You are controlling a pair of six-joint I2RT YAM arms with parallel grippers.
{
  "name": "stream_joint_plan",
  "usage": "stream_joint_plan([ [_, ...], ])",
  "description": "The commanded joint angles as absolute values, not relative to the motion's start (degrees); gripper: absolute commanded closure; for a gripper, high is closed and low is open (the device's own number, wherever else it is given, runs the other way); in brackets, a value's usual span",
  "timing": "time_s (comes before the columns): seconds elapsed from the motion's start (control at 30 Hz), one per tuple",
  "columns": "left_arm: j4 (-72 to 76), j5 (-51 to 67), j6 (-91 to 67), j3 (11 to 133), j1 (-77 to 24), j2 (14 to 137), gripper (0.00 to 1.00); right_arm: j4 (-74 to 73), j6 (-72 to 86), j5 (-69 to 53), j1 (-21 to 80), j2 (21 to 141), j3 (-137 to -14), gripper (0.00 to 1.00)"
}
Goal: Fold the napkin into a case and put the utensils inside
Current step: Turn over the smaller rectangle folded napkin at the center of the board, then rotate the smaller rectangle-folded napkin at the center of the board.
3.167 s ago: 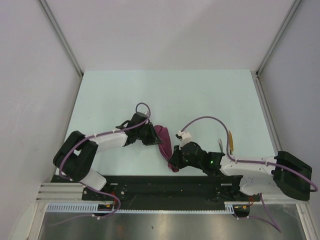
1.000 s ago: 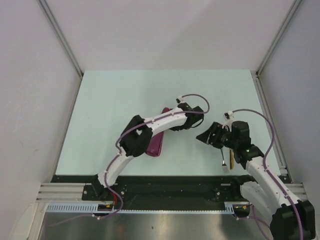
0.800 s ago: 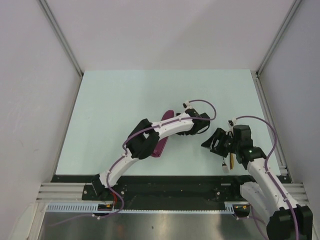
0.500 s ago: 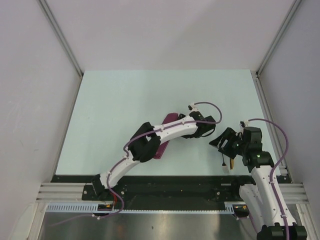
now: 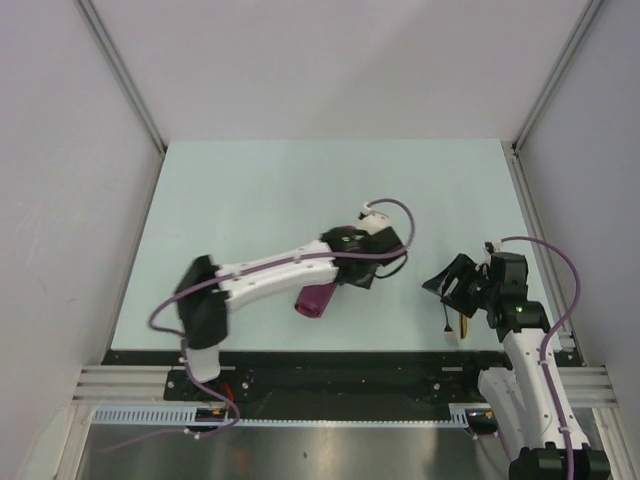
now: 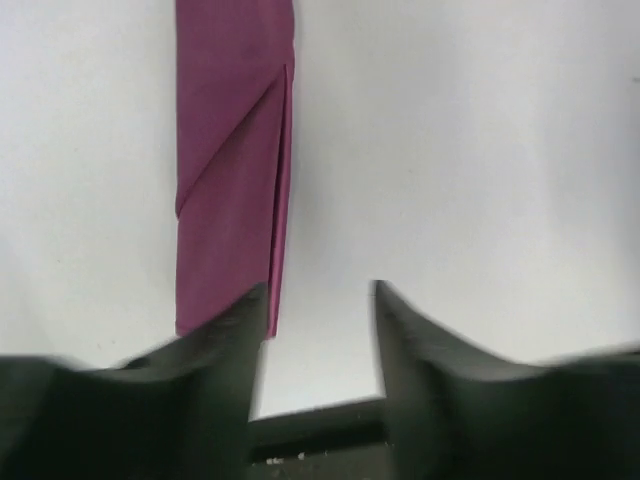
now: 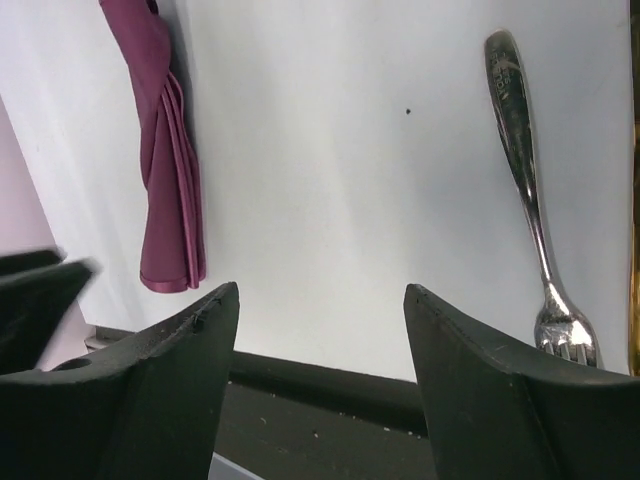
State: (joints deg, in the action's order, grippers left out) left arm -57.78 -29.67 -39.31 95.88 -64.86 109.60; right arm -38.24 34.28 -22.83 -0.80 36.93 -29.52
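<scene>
- Right claw (image 7: 320,292), open and empty: silver fork (image 7: 525,170) lies just to its right, handle pointing away.
- Left claw (image 6: 318,300), open and empty, is by the case (image 6: 230,150).

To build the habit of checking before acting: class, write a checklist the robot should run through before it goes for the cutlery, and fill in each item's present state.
1. Case folded into a narrow flat strip: ok.
2. Left gripper open, nothing between its fingers: ok.
3. Right gripper open and empty: ok.
4. Silver fork and golden piece lying free side by side, apart from the case: ok.
5. Both pieces inside the case: not ok, both lie outside it.
6. Which end of the case is open: cannot tell.
</scene>
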Motion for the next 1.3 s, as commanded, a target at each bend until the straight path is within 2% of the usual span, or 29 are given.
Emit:
stream_joint_plan([
  [0.0,-45.38,-20.16,-37.09,81.86,-60.83,93.28,0.6,-30.7,32.35,-27.57,-1.06,39.54,-30.33,0.29],
  [0.07,-37.73,-15.23,-36.83,72.28,-57.49,86.7,0.72,-22.91,31.03,-30.92,-0.18,44.63,-29.8,0.31],
  [0.2,-24.55,-3.89,-36.21,59.61,-50.12,80.78,0.84,-9.35,30.32,-33.65,7.45,57.28,-32.68,0.32],
  [0.23,-21.39,-1.95,-36.04,56.54,-49.23,80.25,0.9,-3.66,30.84,-34.79,9.04,60.0,-33.57,0.34],
  [0.3,-18.91,-1.41,-34.99,53.46,-47.39,79.37,0.96,1.99,31.9,-36.12,13.24,69.23,-37.94,0.37],
  [0.33,-16.98,-0.54,-34.72,52.57,-46.68,79.37,1.0,5.41,32.25,-37.43,14.49,72.82,-40.06,0.43],
  [0.53,-8.36,5.88,-35.59,46.33,-44.56,79.8,1.0,15.02,34.71,-42.61,20.91,94.37,-55.33,0.68],
  [0.63,-4.93,8.7,-36.73,43.6,-44.56,80.86,1.0,18.09,36.9,-46.04,21.53,102.9,-61.67,0.77],
  [0.83,1.56,11.25,-39.02,37.01,-44.56,82.52,1.0,20.99,38.58,-50.61,21.01,113.62,-67.32,0.82],
  [1.27,8.96,15.2,-43.06,33.49,-48.51,87.54,1.0,30.41,41.13,-53.09,16.88,122.6,-63.11,0.89],
])
